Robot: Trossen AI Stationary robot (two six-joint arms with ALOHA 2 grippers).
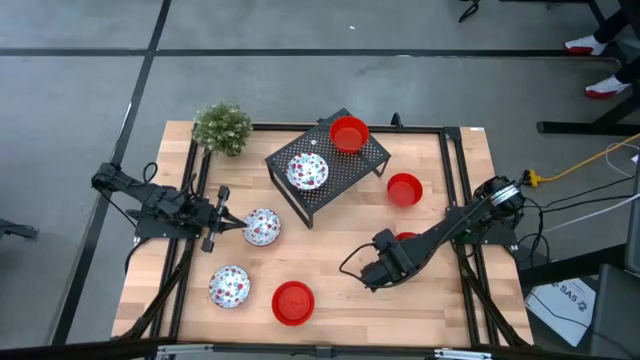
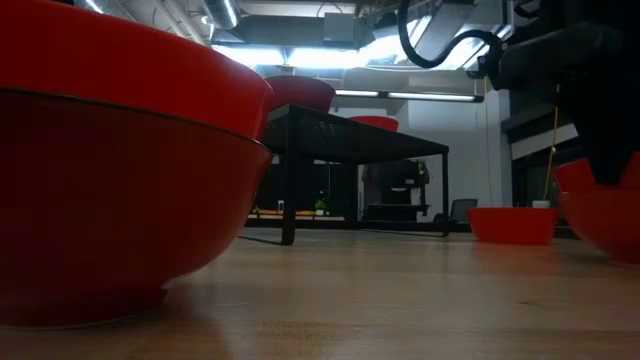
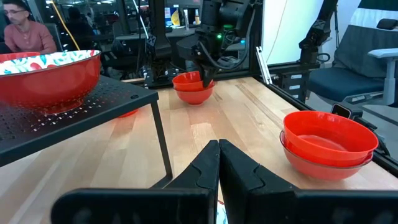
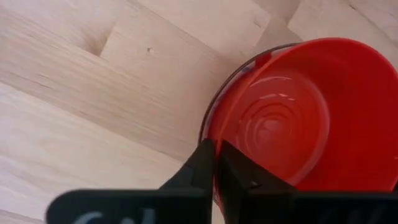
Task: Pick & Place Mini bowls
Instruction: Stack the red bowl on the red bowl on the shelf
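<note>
Now right hand (image 4: 214,163) sits clamped on the rim of a red bowl (image 4: 292,112) on the desk (image 1: 340,290), right of centre. Left hand (image 3: 219,163) is pinched together, empty, beside a speckled bowl (image 1: 262,227) at desk left.

Looks like a robotics lab or workshop to me. Wooden table (image 1: 330,260) framed in black rails sits on a bare grey concrete floor (image 1: 300,30), yellow cable (image 1: 585,165) trailing at right, ceiling strip lights (image 2: 400,95) up top, office chairs (image 3: 367,68) and a seated person (image 3: 28,31) behind.
</note>
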